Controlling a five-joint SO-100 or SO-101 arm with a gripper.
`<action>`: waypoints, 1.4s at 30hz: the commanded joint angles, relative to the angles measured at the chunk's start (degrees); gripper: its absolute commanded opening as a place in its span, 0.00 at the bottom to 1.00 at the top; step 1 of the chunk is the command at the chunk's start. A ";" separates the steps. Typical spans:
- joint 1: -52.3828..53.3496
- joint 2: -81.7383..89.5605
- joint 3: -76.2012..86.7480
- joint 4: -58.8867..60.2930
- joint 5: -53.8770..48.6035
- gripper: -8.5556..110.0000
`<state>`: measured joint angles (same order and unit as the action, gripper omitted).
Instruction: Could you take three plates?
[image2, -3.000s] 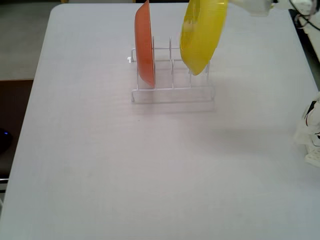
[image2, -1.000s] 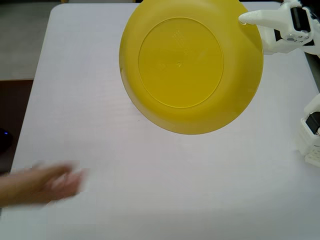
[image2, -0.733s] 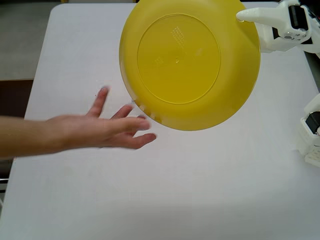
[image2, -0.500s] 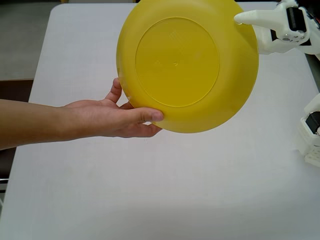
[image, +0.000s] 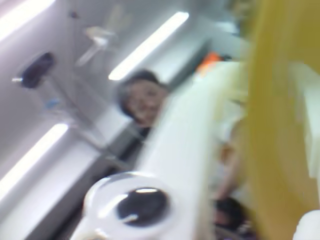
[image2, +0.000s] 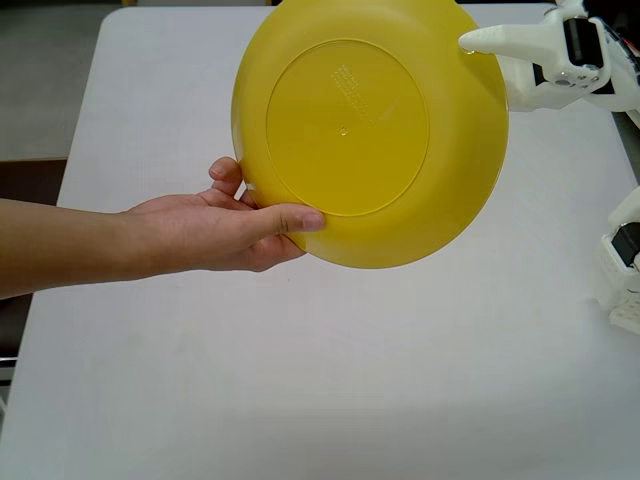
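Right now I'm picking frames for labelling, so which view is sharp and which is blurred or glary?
Fixed view: sharp and evenly lit; the yellow plate, the hand and the tool read clearly, with only soft shadows on the table. Wrist view: heavily motion-blurred; the plate is a yellow smear, and the ceiling lights are blown out.

fixed view bright, even, sharp, with soft faint shadows on the table (image2: 300, 380). wrist view heavily motion-blurred, out of focus, ceiling light strips (image: 147, 46) glaring.
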<state>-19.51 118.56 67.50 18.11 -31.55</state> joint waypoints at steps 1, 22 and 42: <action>1.85 1.41 -0.44 3.34 0.00 0.41; 15.12 14.94 17.84 16.44 22.85 0.38; 25.58 31.55 46.76 18.46 33.93 0.39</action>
<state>6.06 144.49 111.53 38.14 2.29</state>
